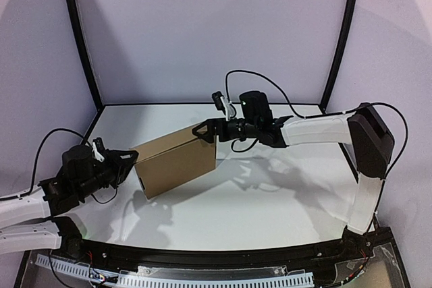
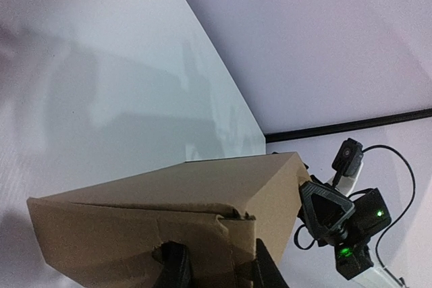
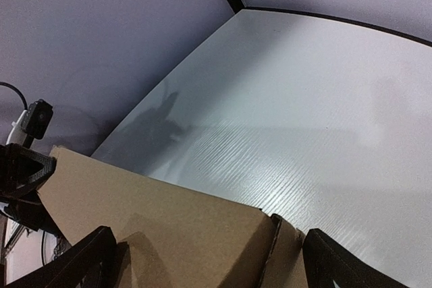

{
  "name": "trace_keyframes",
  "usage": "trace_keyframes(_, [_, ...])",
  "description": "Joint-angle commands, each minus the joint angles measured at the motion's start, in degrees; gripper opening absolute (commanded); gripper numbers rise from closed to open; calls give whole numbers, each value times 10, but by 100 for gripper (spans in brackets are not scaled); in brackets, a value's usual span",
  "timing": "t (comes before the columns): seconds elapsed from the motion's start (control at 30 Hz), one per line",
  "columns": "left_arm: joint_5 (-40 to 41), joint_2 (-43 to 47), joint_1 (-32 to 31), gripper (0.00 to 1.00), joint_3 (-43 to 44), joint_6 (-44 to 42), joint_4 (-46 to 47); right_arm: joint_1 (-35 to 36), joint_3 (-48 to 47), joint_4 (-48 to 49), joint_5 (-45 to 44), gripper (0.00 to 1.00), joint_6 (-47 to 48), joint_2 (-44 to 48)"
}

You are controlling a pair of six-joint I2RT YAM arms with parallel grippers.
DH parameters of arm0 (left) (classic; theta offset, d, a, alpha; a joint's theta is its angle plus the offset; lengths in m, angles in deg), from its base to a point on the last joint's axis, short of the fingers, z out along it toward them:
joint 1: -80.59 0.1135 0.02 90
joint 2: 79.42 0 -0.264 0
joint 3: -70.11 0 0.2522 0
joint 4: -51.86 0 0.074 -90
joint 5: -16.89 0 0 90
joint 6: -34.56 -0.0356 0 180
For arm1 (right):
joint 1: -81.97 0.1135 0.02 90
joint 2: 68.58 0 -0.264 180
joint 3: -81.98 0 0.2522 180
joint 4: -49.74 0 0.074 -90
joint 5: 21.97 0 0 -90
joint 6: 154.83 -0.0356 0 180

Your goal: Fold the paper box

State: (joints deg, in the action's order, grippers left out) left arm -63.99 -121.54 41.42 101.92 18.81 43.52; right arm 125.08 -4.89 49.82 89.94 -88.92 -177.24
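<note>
The paper box (image 1: pixel 177 163) is a closed brown cardboard box, tilted and held off the white table between my two arms. My right gripper (image 1: pixel 204 130) straddles its upper right end with the jaws wide, one finger on each side; the right wrist view shows the box (image 3: pixel 169 231) filling the gap of that gripper (image 3: pixel 209 264). My left gripper (image 1: pixel 129 159) is at the box's left end. In the left wrist view its fingers stand apart, the gripper (image 2: pixel 219 271) lies against the end face (image 2: pixel 135 241), and a tucked flap edge sits between the fingers.
The white table (image 1: pixel 283 193) lies under both arms. A black frame runs along its back edge (image 1: pixel 202 104), with curved black posts and pale walls behind. Cables hang from both arms.
</note>
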Motion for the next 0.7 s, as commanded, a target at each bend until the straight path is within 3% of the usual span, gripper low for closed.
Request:
trace_keyframes(0.0, [5,-44,2,12,-54,5,-170,-16,38,-74,-44,97,5,-42])
trace_keyframes(0.13, [8,-42,2,8,-53,6,-184,-21,19,-88,-21,97,-12,-34])
trace_keyframes(0.27, [8,-28,2,13,-47,-9,-189,-24,-1,-103,-7,98,-13,-1])
trace_keyframes(0.67, [11,-24,2,60,53,-59,-264,-47,-106,-215,67,98,-3,43])
